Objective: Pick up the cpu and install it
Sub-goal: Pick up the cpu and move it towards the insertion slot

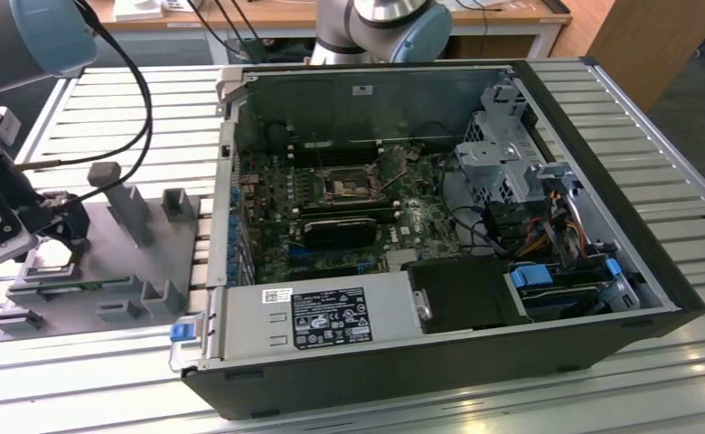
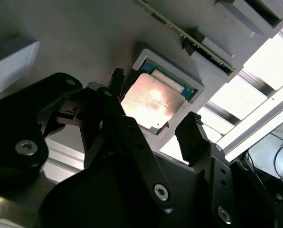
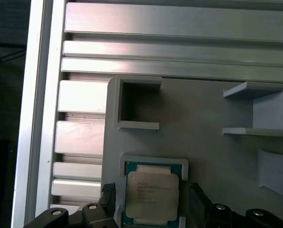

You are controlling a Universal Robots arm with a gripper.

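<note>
The cpu (image 3: 151,192), a flat square chip with a silver top plate, lies in a shallow pocket of the grey fixture tray (image 3: 217,142). Its plate reflects light in the second wrist view (image 2: 153,102). My gripper (image 3: 152,197) hangs just over it, open, with one black fingertip (image 3: 108,190) on each side of the pocket, clear of the chip. In the second wrist view the gripper (image 2: 153,109) straddles the chip the same way. In the exterior view the gripper (image 1: 53,246) stands low over the tray (image 1: 111,262) at the exterior view's left.
An open computer case (image 1: 449,226) lies beside the tray at the exterior view's right, its motherboard socket (image 1: 346,181) exposed above a black heatsink block (image 1: 343,231). Upright posts (image 1: 129,212) rise from the tray near the gripper. Everything rests on a slatted aluminium table (image 3: 179,42).
</note>
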